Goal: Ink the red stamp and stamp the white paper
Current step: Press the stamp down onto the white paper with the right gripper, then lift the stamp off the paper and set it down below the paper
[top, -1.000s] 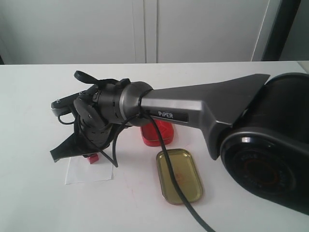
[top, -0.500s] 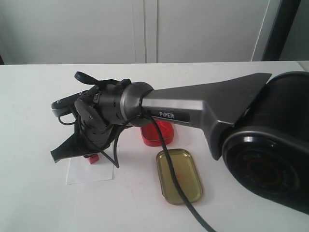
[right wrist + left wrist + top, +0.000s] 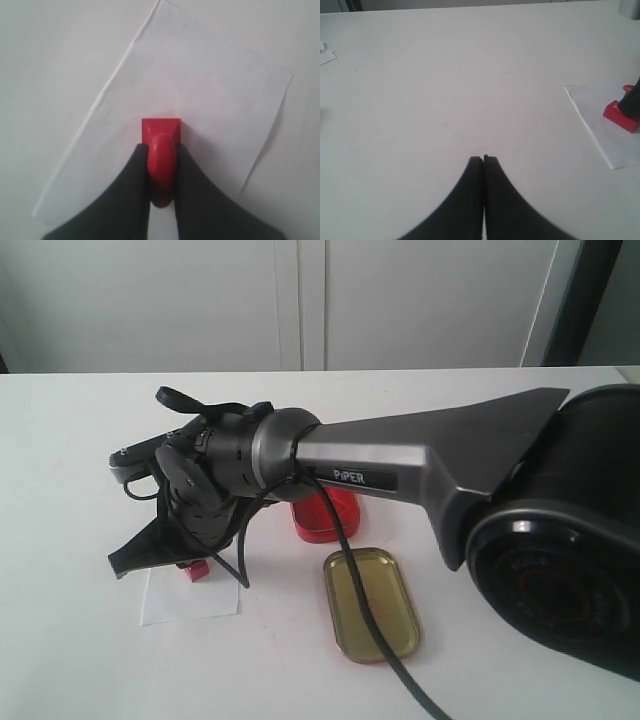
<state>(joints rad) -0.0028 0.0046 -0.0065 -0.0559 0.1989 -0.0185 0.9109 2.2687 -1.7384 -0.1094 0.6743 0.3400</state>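
The red stamp [image 3: 161, 129] is seen standing on the white paper [image 3: 210, 85], square base down and knob handle raised towards the wrist of the arm above it, so that its long axis is roughly upright. The knob is clamped from two sides by the right tool [image 3: 161, 148], whose dark fingers [image 3: 135, 175] are pressed against it. In the exterior view the stamp is placed near the middle of the sheet. The paper is laid flat on the tabletop [image 3: 445, 75], slightly skewed to the stamp's base in the right wrist view.

The left tool [image 3: 483, 159] is shown with its fingers together and nothing between them, above bare tabletop, well apart from the sheet.

A red-filled tin [image 3: 325, 517] and a gold-coloured lid [image 3: 370, 605] are set beside the paper, the lid nearer the camera.
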